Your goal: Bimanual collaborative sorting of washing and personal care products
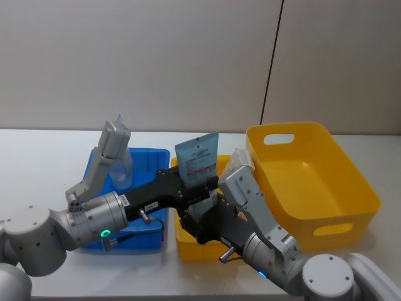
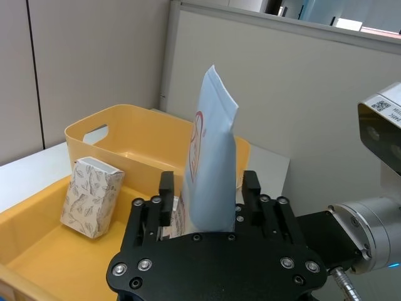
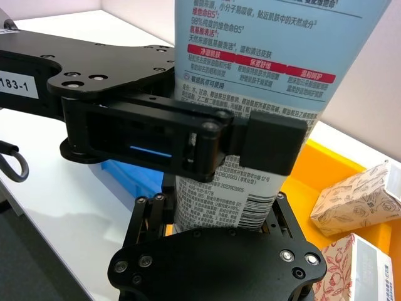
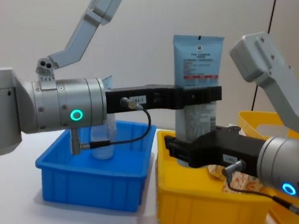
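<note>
I observe the squeeze tube [image 4: 198, 58] upright over the small yellow bin [image 4: 208, 217], with the left gripper [image 2: 208, 194] opening at its middle and the right gripper [image 3: 216, 213] closed around its lower end.

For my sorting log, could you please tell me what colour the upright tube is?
Pale blue tube, clearest in the chest view.

White table [image 1: 37, 157] with blue bin [image 1: 147, 166], small yellow bin [image 1: 191, 248] and large yellow bin [image 1: 313, 188]
</note>
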